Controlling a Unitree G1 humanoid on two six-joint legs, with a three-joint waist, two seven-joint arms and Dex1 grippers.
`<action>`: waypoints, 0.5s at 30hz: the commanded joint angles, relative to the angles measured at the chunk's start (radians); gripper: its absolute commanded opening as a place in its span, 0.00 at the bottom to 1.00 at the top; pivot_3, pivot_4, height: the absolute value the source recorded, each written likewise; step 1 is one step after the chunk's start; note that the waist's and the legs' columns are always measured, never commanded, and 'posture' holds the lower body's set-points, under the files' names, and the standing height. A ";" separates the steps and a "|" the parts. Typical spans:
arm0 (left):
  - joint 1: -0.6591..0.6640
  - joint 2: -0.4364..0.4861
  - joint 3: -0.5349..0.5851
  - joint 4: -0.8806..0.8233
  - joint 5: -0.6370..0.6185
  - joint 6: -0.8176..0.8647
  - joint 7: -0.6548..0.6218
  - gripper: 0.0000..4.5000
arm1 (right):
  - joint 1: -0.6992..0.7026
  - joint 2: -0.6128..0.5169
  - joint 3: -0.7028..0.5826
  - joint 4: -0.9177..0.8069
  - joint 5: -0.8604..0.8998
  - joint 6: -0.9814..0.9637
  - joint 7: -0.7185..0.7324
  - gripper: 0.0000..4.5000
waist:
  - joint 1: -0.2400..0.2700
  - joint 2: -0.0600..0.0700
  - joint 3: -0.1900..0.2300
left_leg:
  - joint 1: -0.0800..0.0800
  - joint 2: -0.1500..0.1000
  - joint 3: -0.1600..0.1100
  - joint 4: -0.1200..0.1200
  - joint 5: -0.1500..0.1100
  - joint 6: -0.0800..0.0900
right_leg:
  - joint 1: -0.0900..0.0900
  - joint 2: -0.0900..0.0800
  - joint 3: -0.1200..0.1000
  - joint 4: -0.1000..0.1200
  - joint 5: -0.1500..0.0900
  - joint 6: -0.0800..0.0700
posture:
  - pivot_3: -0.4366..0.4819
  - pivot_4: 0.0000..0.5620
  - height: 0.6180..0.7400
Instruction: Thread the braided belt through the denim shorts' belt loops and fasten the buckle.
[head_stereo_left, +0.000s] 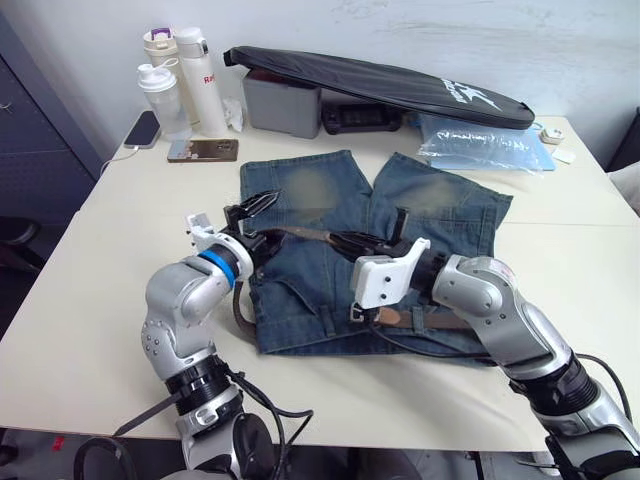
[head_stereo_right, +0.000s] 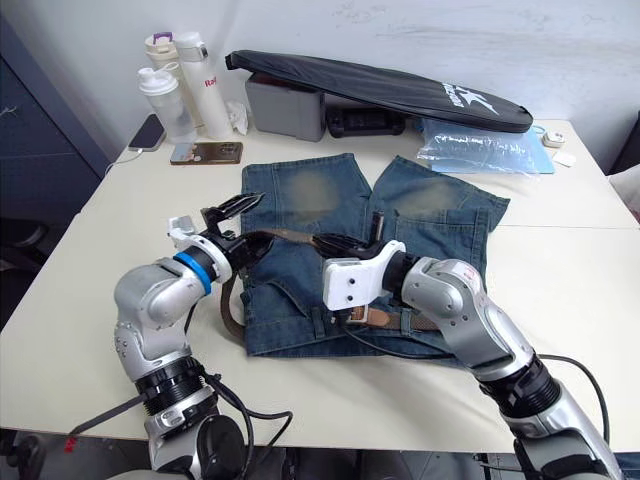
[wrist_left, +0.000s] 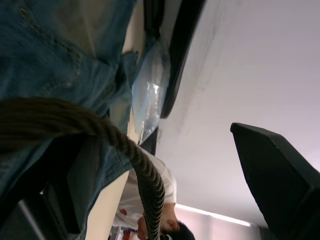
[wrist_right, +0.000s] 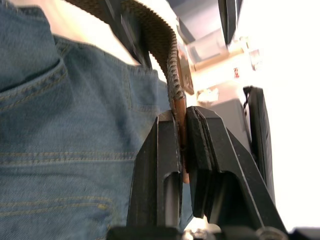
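The shorts (head_stereo_left: 370, 250) lie flat on the table (head_stereo_left: 120, 260), legs pointing away from the robot and waistband nearest it, and the belt (head_stereo_left: 300, 236) is part-way round: a stretch already runs along the waistband through at least one loop (head_stereo_left: 418, 318), a bend of it hangs off the shorts' left edge, and its free end is lifted above the denim between the two arms. The step in hand looks like a handover or re-grip of that free end before feeding it on. The right end effector (wrist_right: 182, 150) is pressed together on the belt's tan tip, pinching it edge-on between its fingers (wrist_right: 155, 165). The left end effector (head_stereo_left: 255, 215) stands spread, one finger (wrist_left: 280, 175) well off the braid, which crosses its view without being clamped. Both arms are bent at the elbow and reach inward over the shorts, the wrists facing each other, left forearm low at the shorts' left side, right forearm angled across the waistband. I judge the next move calls for steering the tip toward the next free loop while the left closes on the braid to steady it; the buckle's place I cannot tell.
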 joint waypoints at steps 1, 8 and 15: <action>-0.014 -0.093 -0.007 -0.086 -0.013 -0.043 0.084 0.99 | 0.003 -0.003 -0.045 -0.032 -0.015 -0.017 -0.009 0.00 | 0.001 0.000 0.000 | 0.000 0.000 0.000 0.000 0.000 0.000 | 0.000 0.000 0.000 0.000 0.000 0.000 | 0.48 0.27 1.00; 0.014 -0.138 -0.063 -0.116 -0.013 -0.079 0.127 0.99 | 0.005 0.006 -0.050 -0.032 -0.019 -0.019 -0.002 0.00 | 0.012 0.000 0.000 | 0.000 -0.001 0.000 0.001 0.000 0.000 | 0.000 0.000 0.000 0.000 0.000 0.000 | 0.48 0.27 1.00; 0.001 -0.135 -0.070 -0.083 -0.013 -0.078 0.124 0.99 | 0.007 0.011 -0.044 -0.041 -0.022 -0.026 0.003 0.00 | 0.022 0.000 0.000 | 0.000 -0.002 0.000 0.001 0.000 0.000 | 0.000 0.001 0.000 0.000 0.000 0.000 | 0.48 0.27 1.00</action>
